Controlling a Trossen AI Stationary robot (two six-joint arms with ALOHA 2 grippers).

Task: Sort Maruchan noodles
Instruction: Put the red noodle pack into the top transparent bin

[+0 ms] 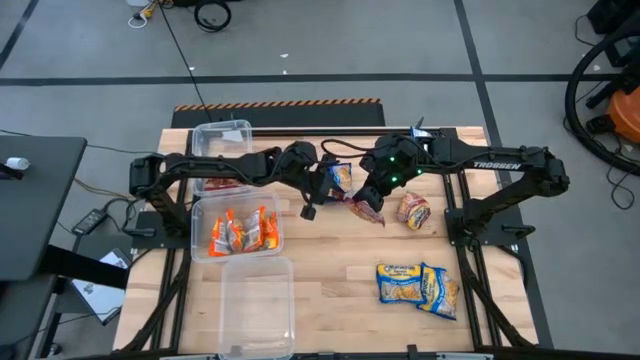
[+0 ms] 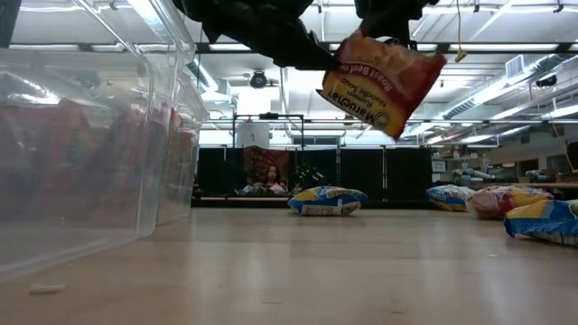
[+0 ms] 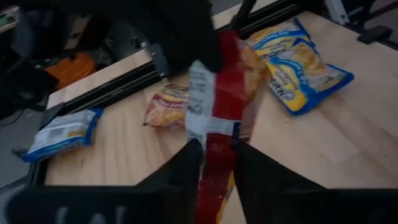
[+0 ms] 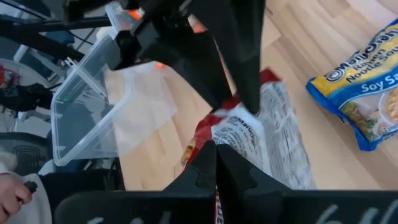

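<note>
A red-and-silver Maruchan noodle packet (image 1: 367,212) hangs above the middle of the table (image 1: 330,270), clear of the wood in the low view (image 2: 384,79). My left gripper (image 3: 217,146) reaches it from the table's left and my right gripper (image 4: 216,148) from the right; the right is shut on it and the left is still closing. Other packets lie flat on the table: a blue one (image 1: 340,178) just beyond the grippers, a red-and-yellow one (image 1: 415,210) to the right, and two blue-and-yellow ones (image 1: 417,286) at the near right. Several orange packets (image 1: 240,234) lie in the middle bin. My left gripper is closing on one end of the red packet (image 3: 217,163) with its two fingers, slanting down from the table's left. The packet runs on from the fingers toward the other gripper, off the table. My right gripper pinches the packet's opposite end (image 4: 225,132) between its shut fingers, slanting down from the table's right. The packet hangs tilted below it, lifted clear of the table.
Three clear bins stand in a row along the table's left side: far (image 1: 222,140), middle (image 1: 200,222) and near (image 1: 256,305). In the low view their walls (image 2: 90,153) fill the left. Bare wood lies between the bins and the near-right packets.
</note>
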